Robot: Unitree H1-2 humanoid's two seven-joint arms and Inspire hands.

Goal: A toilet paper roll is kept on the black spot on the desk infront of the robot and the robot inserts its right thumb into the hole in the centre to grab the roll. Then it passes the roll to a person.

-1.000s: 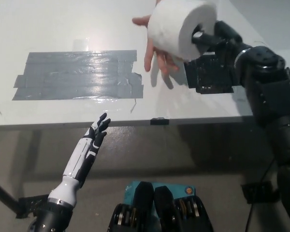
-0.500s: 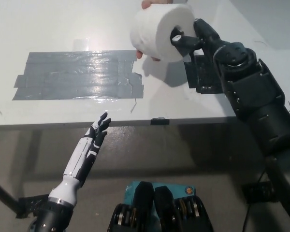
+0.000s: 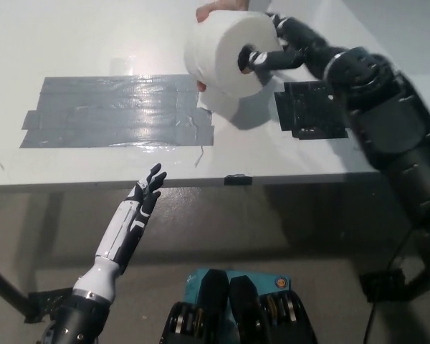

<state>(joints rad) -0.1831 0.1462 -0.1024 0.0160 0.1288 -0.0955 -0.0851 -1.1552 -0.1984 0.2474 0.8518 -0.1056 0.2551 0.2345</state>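
Toilet paper roll [image 3: 222, 54] held up above the desk [image 3: 93, 43], beyond the black spot [image 3: 312, 109], right hand [image 3: 287, 46] clamped with thumb in core; person's hand [image 3: 218, 7] behind it; likely light, soft, squashable—take by core; left hand [image 3: 145, 193] spread below desk edge.

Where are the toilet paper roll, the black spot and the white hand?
toilet paper roll [image 3: 218, 61], head view, flat end face
black spot [image 3: 312, 111], head view, bare middle
left hand [image 3: 147, 190], head view, palm
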